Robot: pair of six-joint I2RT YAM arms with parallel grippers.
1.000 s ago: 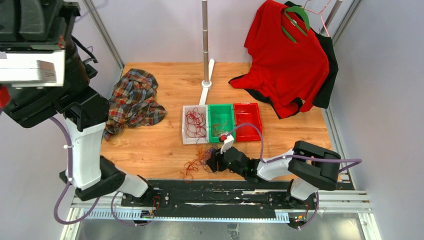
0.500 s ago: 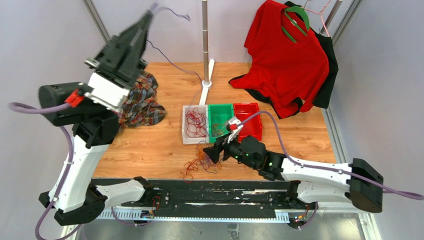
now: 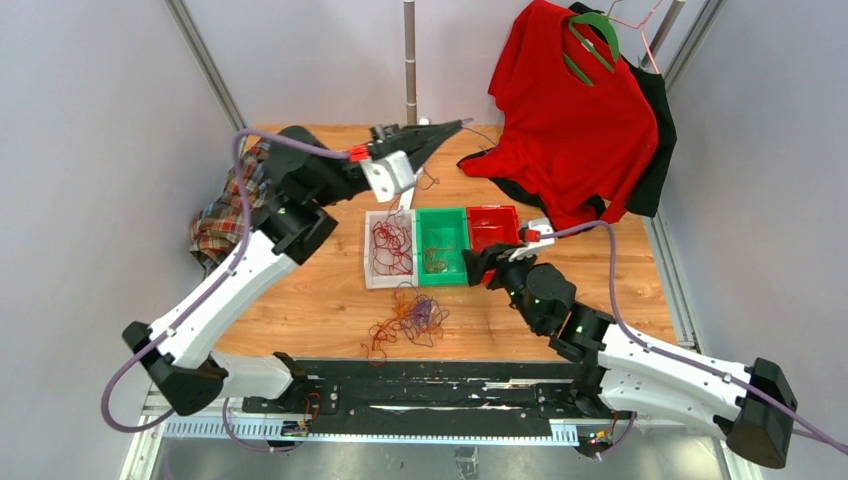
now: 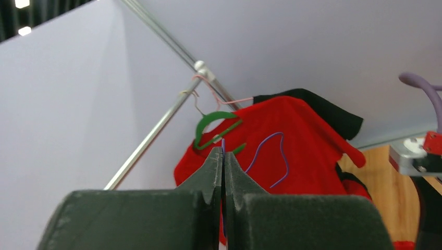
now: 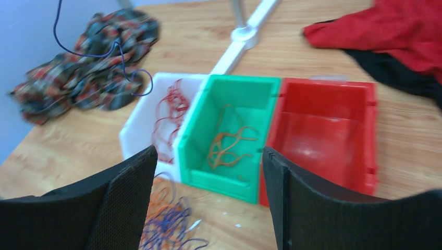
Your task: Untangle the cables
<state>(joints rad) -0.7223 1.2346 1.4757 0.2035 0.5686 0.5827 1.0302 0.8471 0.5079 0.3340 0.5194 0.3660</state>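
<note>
A tangle of red, orange and purple-blue cables [image 3: 408, 320] lies on the wooden table in front of three bins, and it shows blurred in the right wrist view [image 5: 167, 224]. My left gripper [image 3: 462, 123] is raised above the bins, shut on one purple-blue cable [image 4: 286, 169] that passes between its closed jaws and curls beyond them. That cable trails down. My right gripper [image 3: 478, 265] hovers near the green and red bins, open and holding nothing [image 5: 208, 156]. Red cables lie in the white bin [image 3: 372, 268] and orange ones in the green bin [image 3: 443, 216].
The red bin [image 3: 497, 212] stands at the right of the row. A plaid shirt [image 3: 222, 215] lies at the table's left. A red shirt on a green hanger [image 3: 570, 110] hangs at the back right. A metal pole [image 3: 410, 50] on a white base stands behind the bins.
My left arm swung down from high on the left to above the bins, carrying the purple-blue cable. My right gripper opened and drew back from the tangle toward the bins.
</note>
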